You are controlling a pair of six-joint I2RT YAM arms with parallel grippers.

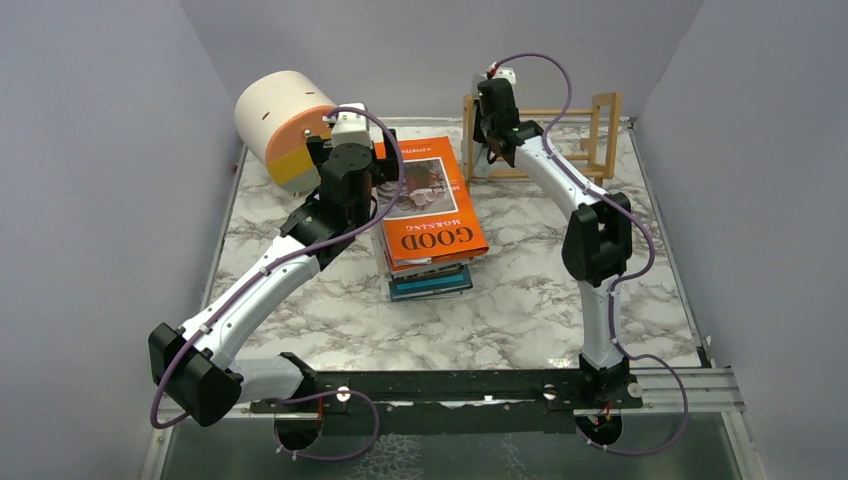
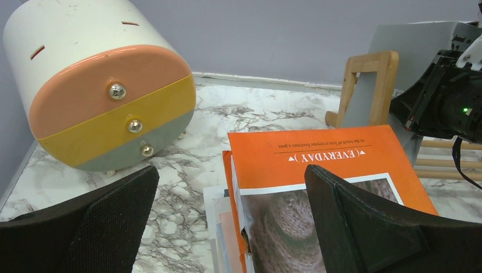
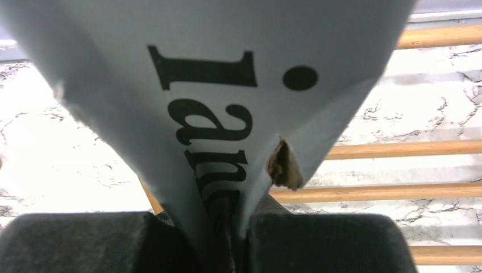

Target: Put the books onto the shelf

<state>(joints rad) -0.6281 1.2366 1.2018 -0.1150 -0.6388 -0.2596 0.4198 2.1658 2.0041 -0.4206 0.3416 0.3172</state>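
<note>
The right gripper [image 3: 227,230] pinches the thin, light, seemingly floppy grey book [image 3: 227,85] by its edge at the shelf [image 1: 603,130] near the tabletop's [image 1: 520,300] far edge; the left gripper [image 2: 232,179] gapes wide.

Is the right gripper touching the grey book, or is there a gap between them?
Touching. The right wrist view shows the right gripper shut on the grey book, no gap.
</note>
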